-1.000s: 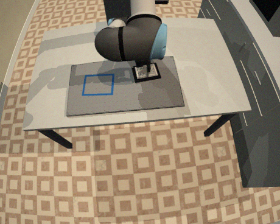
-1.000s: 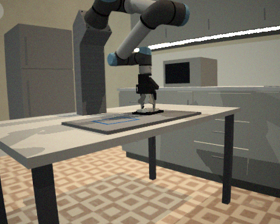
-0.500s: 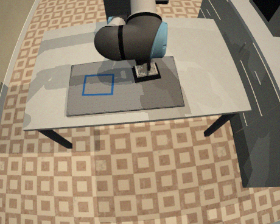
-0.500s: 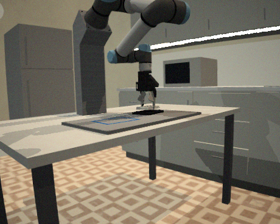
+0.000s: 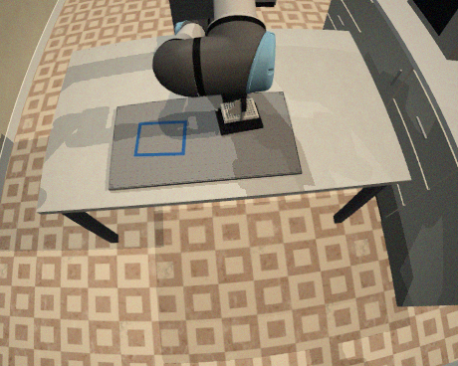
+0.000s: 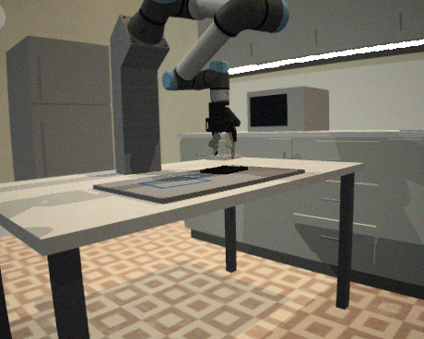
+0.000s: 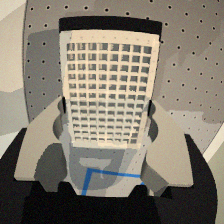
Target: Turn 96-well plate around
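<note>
The white 96-well plate (image 5: 232, 114) (image 6: 217, 157) (image 7: 107, 85) hangs a little above the black plate nest N1 (image 5: 241, 126) (image 6: 223, 168) (image 7: 110, 22), clear of it and roughly level. My gripper (image 5: 240, 110) (image 6: 222, 148) (image 7: 107, 98) is shut on the plate, with one jaw on each long side. In the wrist view the nest shows as a black band beyond the plate's far edge. I cannot make out the plate's cut corner or the A1 mark.
The nest sits on a grey perforated mat (image 5: 209, 164) (image 6: 263, 175) on a white table (image 5: 334, 99) (image 6: 101, 212). A blue marked square (image 5: 160, 154) (image 6: 170, 186) lies on the mat left of the nest. The arm's elbow (image 5: 209, 55) hangs over the mat's back edge.
</note>
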`<act>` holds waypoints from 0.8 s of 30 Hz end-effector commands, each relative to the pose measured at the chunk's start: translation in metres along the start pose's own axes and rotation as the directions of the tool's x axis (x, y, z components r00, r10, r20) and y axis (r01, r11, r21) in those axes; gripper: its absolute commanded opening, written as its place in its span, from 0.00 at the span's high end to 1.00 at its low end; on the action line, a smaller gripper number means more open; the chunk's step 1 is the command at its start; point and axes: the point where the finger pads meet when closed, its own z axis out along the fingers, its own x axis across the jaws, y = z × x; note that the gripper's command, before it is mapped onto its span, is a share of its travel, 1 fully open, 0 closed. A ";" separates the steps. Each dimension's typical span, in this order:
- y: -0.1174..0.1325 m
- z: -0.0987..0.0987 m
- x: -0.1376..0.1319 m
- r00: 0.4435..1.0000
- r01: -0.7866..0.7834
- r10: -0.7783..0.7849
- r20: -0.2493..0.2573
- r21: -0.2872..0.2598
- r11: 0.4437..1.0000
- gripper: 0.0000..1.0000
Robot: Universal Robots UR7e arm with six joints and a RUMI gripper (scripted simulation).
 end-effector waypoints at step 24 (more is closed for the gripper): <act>0.000 -0.037 0.000 1.000 0.000 0.000 -0.001 0.000 1.000 1.00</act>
